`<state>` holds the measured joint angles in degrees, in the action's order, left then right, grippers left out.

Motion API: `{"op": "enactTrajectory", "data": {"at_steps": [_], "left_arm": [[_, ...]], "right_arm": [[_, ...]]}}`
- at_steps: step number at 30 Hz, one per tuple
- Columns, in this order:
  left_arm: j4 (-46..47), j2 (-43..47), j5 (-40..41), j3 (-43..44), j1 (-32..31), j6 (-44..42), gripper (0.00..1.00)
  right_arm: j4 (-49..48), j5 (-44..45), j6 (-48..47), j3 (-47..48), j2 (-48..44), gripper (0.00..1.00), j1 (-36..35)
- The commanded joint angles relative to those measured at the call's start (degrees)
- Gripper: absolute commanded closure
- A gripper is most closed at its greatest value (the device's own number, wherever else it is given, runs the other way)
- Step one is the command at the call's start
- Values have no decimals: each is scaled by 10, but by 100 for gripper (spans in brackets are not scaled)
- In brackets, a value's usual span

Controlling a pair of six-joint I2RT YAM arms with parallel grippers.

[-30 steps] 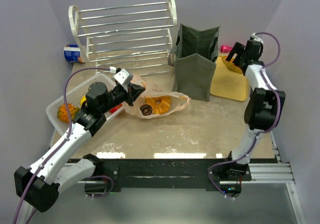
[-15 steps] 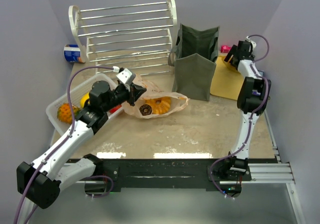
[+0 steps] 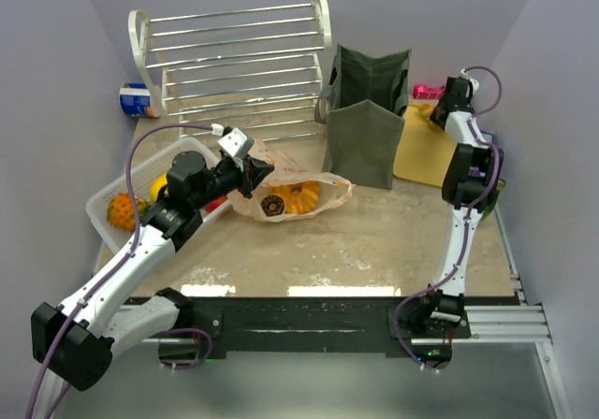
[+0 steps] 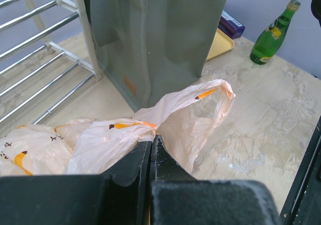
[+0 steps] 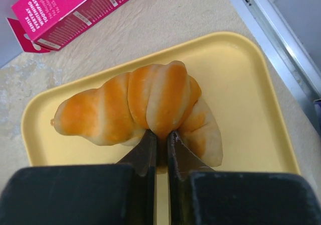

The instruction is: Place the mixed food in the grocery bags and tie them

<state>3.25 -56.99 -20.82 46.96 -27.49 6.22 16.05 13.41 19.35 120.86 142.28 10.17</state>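
A thin peach plastic grocery bag (image 3: pixel 309 187) lies mid-table with a brown ring pastry (image 3: pixel 273 205) and orange food inside. My left gripper (image 3: pixel 255 171) is shut on the bag's rim (image 4: pixel 131 129), the film pinched between its fingertips (image 4: pixel 151 143). The olive-green fabric tote (image 3: pixel 367 120) stands upright just behind the bag (image 4: pixel 160 29). At the far right, my right gripper (image 3: pixel 442 110) is shut on a golden croissant (image 5: pixel 135 109) lying on a yellow tray (image 5: pixel 241 89), squeezing its near edge at the tips (image 5: pixel 161 135).
A white basket (image 3: pixel 101 215) at the left holds an orange fruit (image 3: pixel 122 210) and a yellow one (image 3: pixel 161 187). A white wire rack (image 3: pixel 234 64) stands at the back, with a blue can (image 3: pixel 136 99) beside it. A pink box (image 5: pixel 75 4) lies behind the tray. A green bottle (image 4: pixel 273 31) stands at the right.
My right arm came down to the yellow tray and its gripper went from open to shut on the croissant. The left gripper shifted slightly and still holds the bag.
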Motion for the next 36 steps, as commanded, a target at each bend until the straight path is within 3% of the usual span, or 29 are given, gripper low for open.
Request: {"op": "enactTrajectory", "data": {"at_steps": [1, 4, 6, 11, 15, 19, 22, 26, 29, 36], "left_arm": [[13, 10, -2, 1, 3, -16, 100], [13, 14, 0, 1, 2, -16, 100], [12, 15, 0, 1, 3, -18, 100], [14, 25, 0, 1, 3, -16, 100], [14, 28, 0, 1, 2, -17, 100], [14, 31, 2, 1, 2, -16, 100], [15, 32, 2, 0, 2, -16, 100], [16, 30, 3, -1, 2, -16, 100], [16, 29, 7, -2, 2, -18, 100], [16, 23, 17, -5, 2, -20, 100]], "right_arm": [[-11, -66, 2, -9, -30, 100, 3], [-46, -75, 15, -71, -114, 100, 3], [-61, -27, 18, -116, -169, 100, 3], [-195, 39, 22, -363, -426, 100, 3], [-225, -7, 49, -465, -578, 100, 3], [-302, -164, 92, -581, -740, 100, -5], [-312, -222, 82, -609, -826, 100, -69], [-292, -248, 36, -619, -865, 100, -246], [-269, -261, 24, -629, -857, 100, -341], [-197, -202, 20, -653, -772, 100, -512]]}}
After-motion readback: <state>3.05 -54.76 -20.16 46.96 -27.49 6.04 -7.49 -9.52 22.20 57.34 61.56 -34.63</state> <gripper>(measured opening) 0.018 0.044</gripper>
